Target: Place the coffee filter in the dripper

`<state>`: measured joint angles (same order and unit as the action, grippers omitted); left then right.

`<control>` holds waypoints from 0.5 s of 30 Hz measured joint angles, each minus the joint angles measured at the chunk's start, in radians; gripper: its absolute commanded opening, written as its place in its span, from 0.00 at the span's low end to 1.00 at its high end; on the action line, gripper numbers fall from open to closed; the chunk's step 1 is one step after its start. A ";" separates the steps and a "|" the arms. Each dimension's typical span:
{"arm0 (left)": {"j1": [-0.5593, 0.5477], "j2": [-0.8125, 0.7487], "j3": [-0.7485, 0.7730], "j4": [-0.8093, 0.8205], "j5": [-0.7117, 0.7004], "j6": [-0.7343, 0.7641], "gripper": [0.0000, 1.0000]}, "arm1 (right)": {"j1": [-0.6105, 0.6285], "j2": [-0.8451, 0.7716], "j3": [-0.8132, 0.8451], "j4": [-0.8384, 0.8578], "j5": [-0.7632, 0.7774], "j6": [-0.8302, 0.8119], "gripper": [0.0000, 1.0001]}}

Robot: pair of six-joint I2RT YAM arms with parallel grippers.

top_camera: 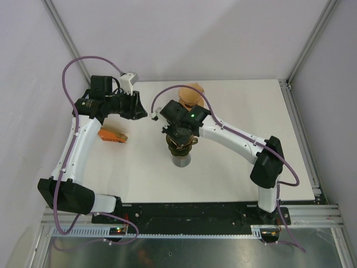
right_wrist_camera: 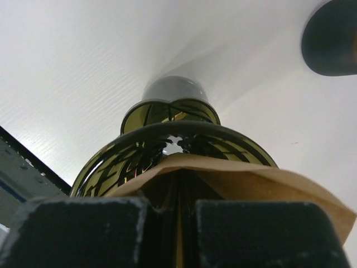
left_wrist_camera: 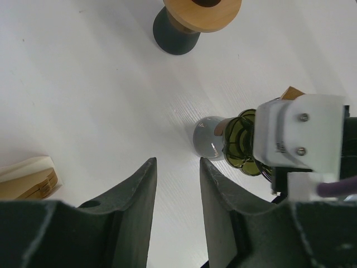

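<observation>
Right hand (right_wrist_camera: pixel 179 207) grips a brown paper coffee filter (right_wrist_camera: pixel 254 183) at the olive-green ribbed glass dripper (right_wrist_camera: pixel 125 159); left hand (left_wrist_camera: pixel 177 174) hangs released nearby

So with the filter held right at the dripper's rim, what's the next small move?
Probably lower the right end effector a little, then release. The filter, pinched between its fingers, sits at the rim of the dripper and does not look seated inside it yet.
</observation>
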<state>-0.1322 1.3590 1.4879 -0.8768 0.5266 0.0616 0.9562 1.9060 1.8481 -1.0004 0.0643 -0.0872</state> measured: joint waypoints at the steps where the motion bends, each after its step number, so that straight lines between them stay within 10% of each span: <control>1: 0.000 0.000 0.000 0.000 0.000 0.000 0.42 | -0.001 -0.008 0.000 0.003 0.000 -0.001 0.00; 15: 0.000 -0.001 -0.001 0.000 0.038 -0.001 0.52 | -0.005 -0.038 0.000 0.013 -0.016 -0.019 0.31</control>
<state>-0.1326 1.3579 1.4868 -0.8768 0.5648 0.0605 0.9512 1.8679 1.8481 -0.9878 0.0479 -0.1066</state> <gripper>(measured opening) 0.493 0.253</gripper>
